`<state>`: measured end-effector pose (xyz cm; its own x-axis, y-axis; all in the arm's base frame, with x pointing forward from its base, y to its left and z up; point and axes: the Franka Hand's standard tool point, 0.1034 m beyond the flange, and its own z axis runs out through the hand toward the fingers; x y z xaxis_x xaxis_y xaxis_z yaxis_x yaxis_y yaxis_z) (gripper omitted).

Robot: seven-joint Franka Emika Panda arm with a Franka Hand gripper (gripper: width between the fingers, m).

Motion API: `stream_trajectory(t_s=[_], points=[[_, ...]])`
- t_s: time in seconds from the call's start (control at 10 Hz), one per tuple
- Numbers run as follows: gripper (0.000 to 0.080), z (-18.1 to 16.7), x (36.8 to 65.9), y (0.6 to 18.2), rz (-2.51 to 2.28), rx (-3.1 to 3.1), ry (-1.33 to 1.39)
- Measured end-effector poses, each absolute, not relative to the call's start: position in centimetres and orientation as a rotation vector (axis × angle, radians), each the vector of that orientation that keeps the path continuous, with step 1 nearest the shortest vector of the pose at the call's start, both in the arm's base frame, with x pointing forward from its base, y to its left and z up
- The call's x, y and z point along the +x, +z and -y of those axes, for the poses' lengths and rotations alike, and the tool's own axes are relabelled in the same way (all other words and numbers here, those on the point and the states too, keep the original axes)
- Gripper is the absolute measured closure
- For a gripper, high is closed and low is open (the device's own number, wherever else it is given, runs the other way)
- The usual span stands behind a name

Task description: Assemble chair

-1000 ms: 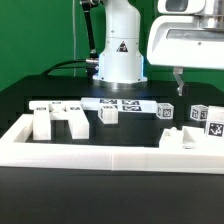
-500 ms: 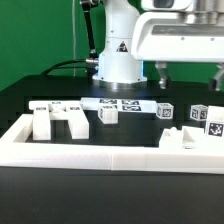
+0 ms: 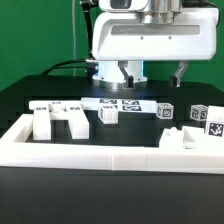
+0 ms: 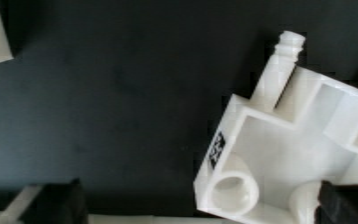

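Exterior view first. I have the end effector hanging over the back of the table, toward 12 o'clock in the frame. Its two dark fingers are spread wide with nothing between them, so it holds nothing. The big white wrist housing sits above them and hides much of the robot base.

The chair is in loose pieces, all lying on the table inside the white border rail.
- At 9 o'clock stands a legged chair piece, with a small white cube just beside it on its 3 o'clock side.
- The marker board lies flat behind that cube, below the end effector.
- At 3 o'clock from the board sits a tagged cube.
- Farther toward 3 o'clock is a cluster of tagged blocks, with a low block at their 7 o'clock, close to the rail.

No piece touches the fingers.

Wrist view. I look down on the black table and one white chair piece. It has a slim peg, a round hole and a black-and-white tag on its side. One dark finger shows well apart from it. I cannot tell which of the exterior view's pieces this one is.
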<state>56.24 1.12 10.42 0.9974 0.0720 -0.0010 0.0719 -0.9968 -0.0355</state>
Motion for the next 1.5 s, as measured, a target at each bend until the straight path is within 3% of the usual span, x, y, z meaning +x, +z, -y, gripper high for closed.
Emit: stream_trajectory(t_s=[0.2,0.7,1.2,1.5], points=[[0.0151,-0.8,55.6,10.1,0.157,-3.105,0.002],[0.0151,4.1,49.8,6.2,0.245,-3.140,0.018],[0.0151,3.9,46.9,5.4,0.243,-3.130,0.077],[0.0151,4.6,46.7,5.1,0.229,-3.137,0.084]])
